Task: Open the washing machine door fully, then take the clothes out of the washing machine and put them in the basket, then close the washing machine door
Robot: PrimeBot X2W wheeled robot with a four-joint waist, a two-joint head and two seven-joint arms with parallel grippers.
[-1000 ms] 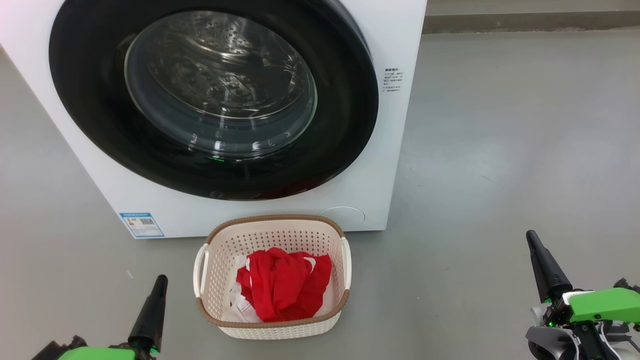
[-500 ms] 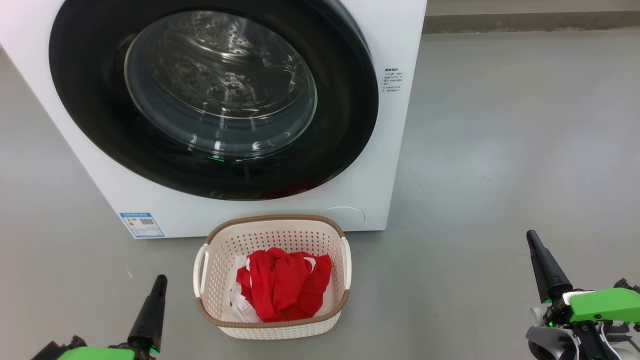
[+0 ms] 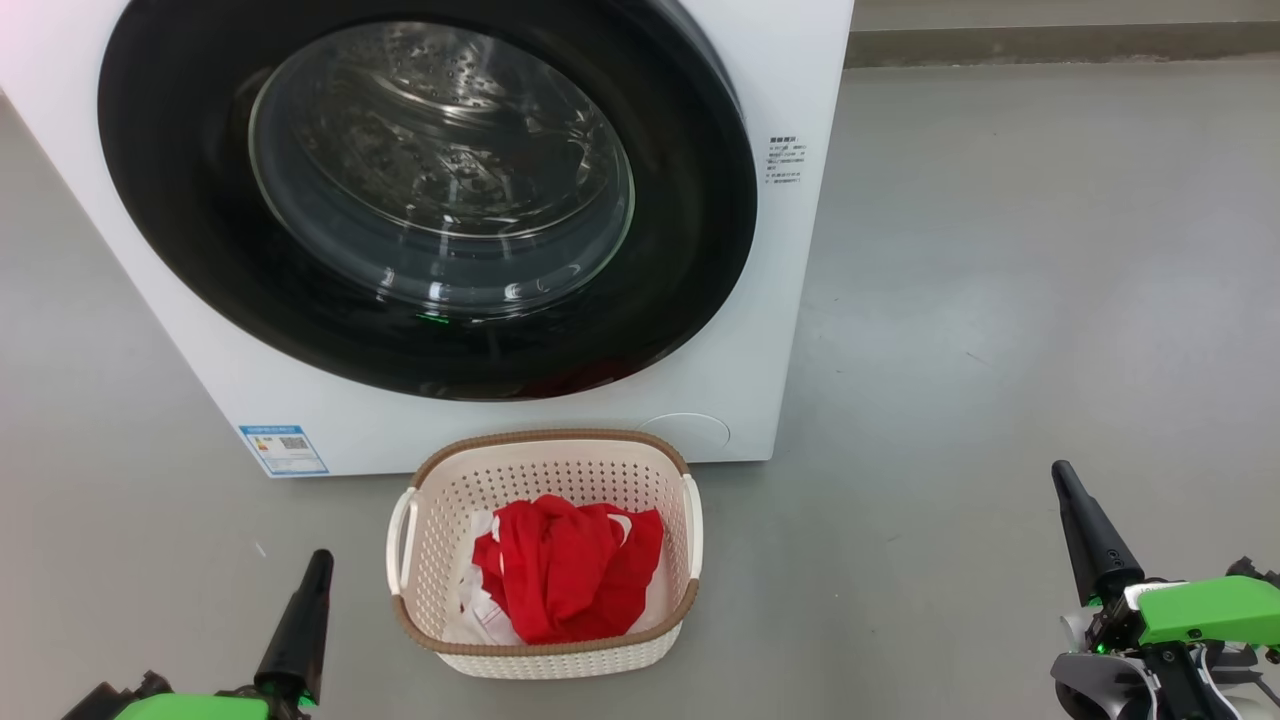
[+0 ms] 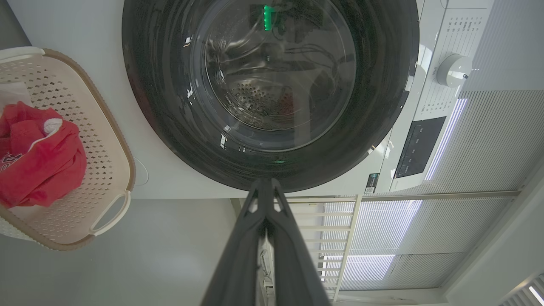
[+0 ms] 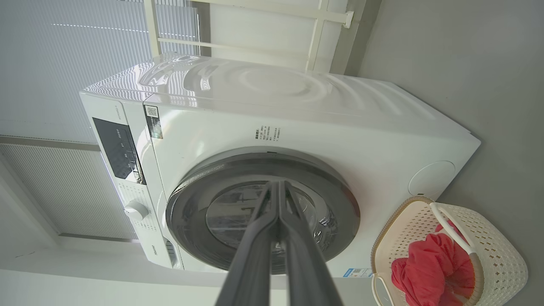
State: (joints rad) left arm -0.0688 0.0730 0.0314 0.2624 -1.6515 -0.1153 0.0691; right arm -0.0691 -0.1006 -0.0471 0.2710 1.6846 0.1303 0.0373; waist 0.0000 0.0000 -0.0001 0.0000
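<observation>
The washing machine (image 3: 760, 330) (image 5: 297, 123) stands white at the head view's top, and its door (image 3: 430, 190) (image 4: 272, 89) (image 5: 263, 212), black-rimmed with a glass bowl, sits flush against the front. Just in front of it on the floor is the cream basket (image 3: 545, 455) (image 4: 106, 140) (image 5: 488, 238), holding the clothes (image 3: 565, 570) (image 4: 38, 157) (image 5: 429, 272), a red heap over a bit of white. My left gripper (image 3: 322, 560) (image 4: 265, 182) is shut, low left of the basket. My right gripper (image 3: 1060, 472) (image 5: 278, 185) is shut too, well off to the basket's right. Neither holds anything.
Grey floor (image 3: 1000, 300) spreads to the right of the machine. A blue label (image 3: 283, 449) marks the machine's lower left front. Ribbed pale panels (image 4: 425, 225) and a white frame (image 5: 255, 42) stand behind the machine.
</observation>
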